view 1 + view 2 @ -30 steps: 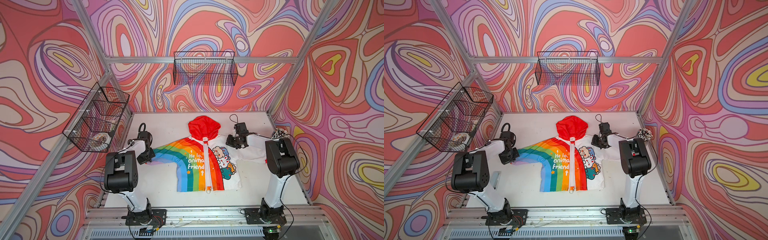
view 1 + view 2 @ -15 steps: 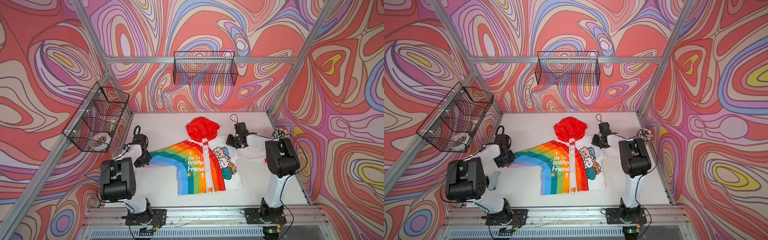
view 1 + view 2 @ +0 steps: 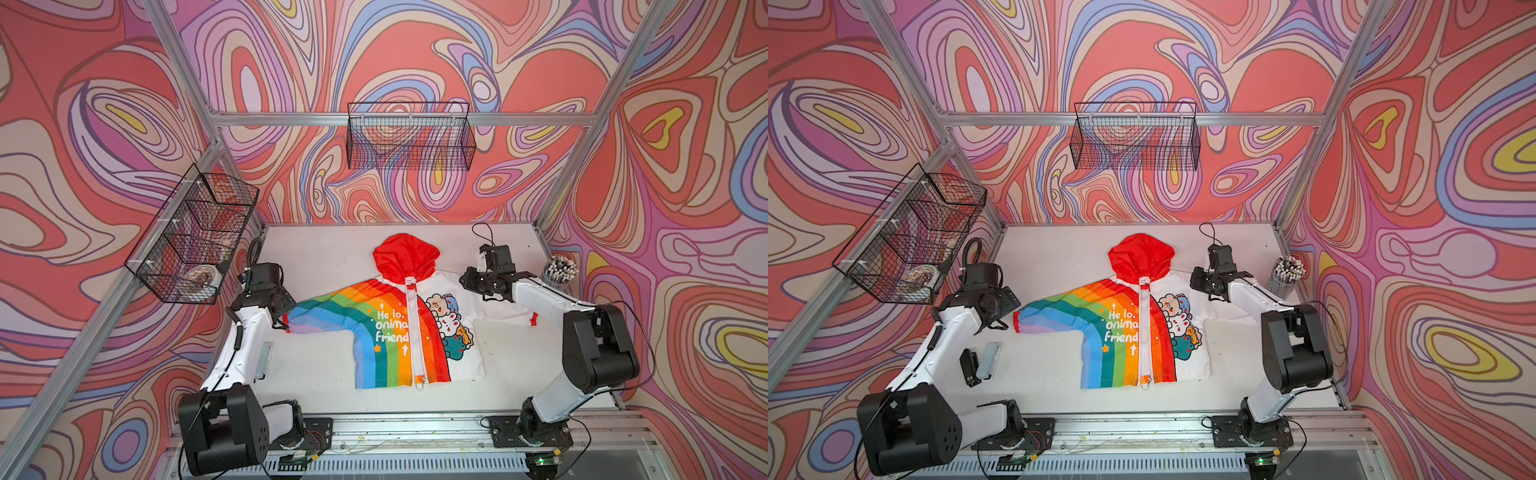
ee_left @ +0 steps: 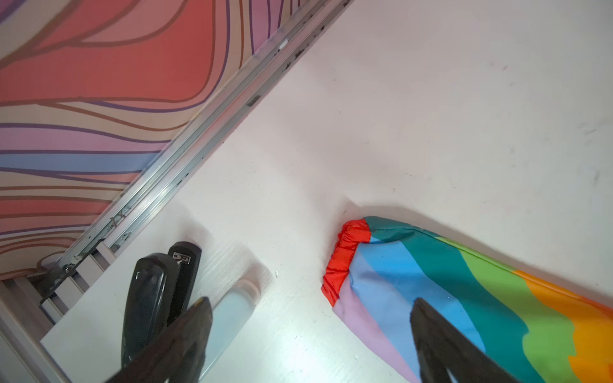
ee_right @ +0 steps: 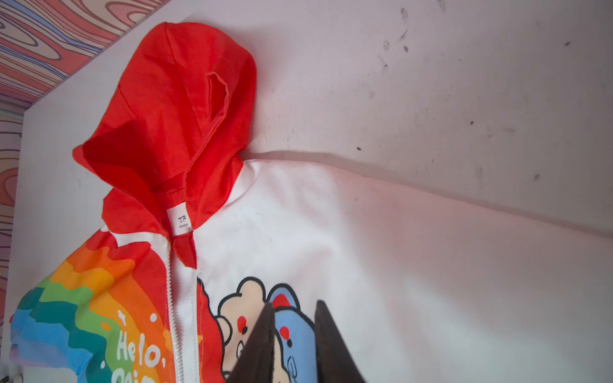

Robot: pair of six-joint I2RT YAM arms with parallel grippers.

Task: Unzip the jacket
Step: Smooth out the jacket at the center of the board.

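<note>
The jacket [image 3: 409, 332] lies flat on the white table [image 3: 324, 257] in both top views, red hood [image 3: 405, 255] at the far side. Its white zipper [image 3: 413, 332] runs closed down the front, with a small ring [image 3: 419, 385] at the hem. My left gripper [image 4: 311, 301] stands wide open at the red cuff of the rainbow sleeve [image 4: 431, 285]; one finger hangs over the sleeve, the other over bare table. My right gripper [image 5: 295, 302] hovers over the cartoon animals [image 5: 252, 311] on the white half, jaws slightly apart with nothing held.
Wire baskets hang on the left wall [image 3: 195, 241] and the back wall [image 3: 409, 137]. A cup of pens [image 3: 559, 270] stands at the table's right edge. A black stapler-like tool [image 4: 149, 305] and a pale blue tube [image 4: 232, 308] lie by the left arm.
My left jaws went from shut on the rainbow sleeve's cuff to wide open, and that arm's elbow swung down toward the front left. The right jaws parted a little. The jacket stayed flat.
</note>
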